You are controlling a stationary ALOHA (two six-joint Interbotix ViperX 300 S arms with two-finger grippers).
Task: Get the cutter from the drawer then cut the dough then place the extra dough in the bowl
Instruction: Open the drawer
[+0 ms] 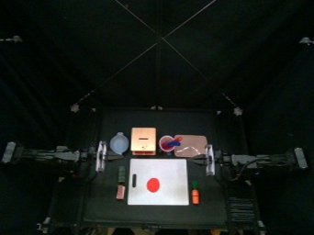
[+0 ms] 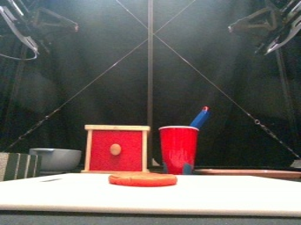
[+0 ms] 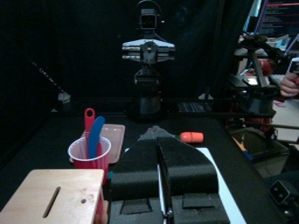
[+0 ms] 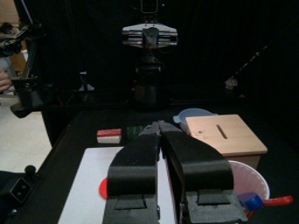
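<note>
Both claws clenched, empty: left gripper (image 3: pixel 162 145) at table's (image 1: pixel 95 207) left edge, right gripper (image 4: pixel 158 133) at right edge. Red drawer front (image 2: pixel 130 139) closed; judge best to pinch knob (image 2: pixel 115 149) squarely, pull straight, brace wooden box (image 1: pixel 145 140).

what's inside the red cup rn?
The red cup holds a blue knife and a red knife, handles sticking out. Their lower ends and the cup's bottom are hidden by its wall.

Red dough (image 1: pixel 154 184) on a white board (image 1: pixel 170 195), red cup (image 2: pixel 179 148), blue-grey bowl (image 1: pixel 119 144).
</note>
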